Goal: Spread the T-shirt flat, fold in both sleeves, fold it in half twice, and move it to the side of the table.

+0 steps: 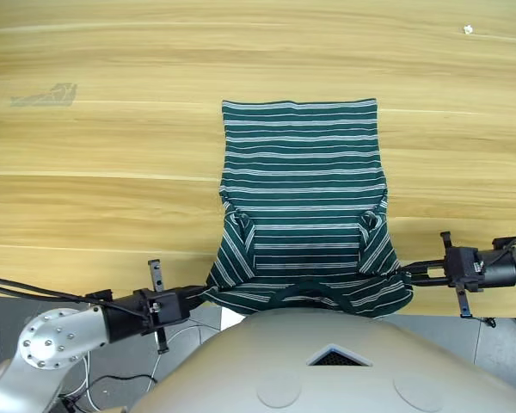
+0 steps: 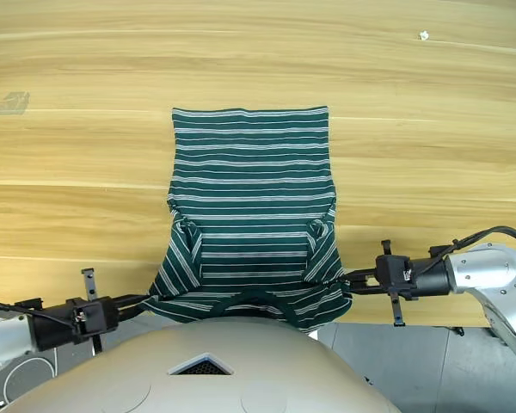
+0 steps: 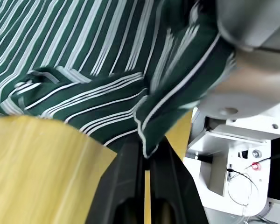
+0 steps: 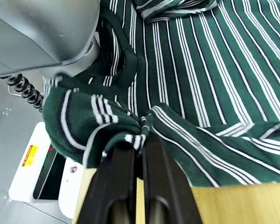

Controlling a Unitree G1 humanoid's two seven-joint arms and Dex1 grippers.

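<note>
The left tool [image 1: 196,294] and right tool [image 1: 406,275] were each pinched closed on a shoulder corner of the T-shirt [image 1: 301,189] at lower frame; carrying both evenly toward the upper hem would keep the fold square.

Left arm [image 1: 64,331] sits lower left in the head view, forearm pointing in toward centre. Left gripper [image 1: 198,295] fingers are pressed together, pinching a shirt [image 1: 301,172] corner. Right arm [image 2: 486,268] is lower right, bent, forearm pointing inward. Right gripper [image 1: 404,275] is clamped on the opposite near corner. The arms roughly mirror each other.
</note>
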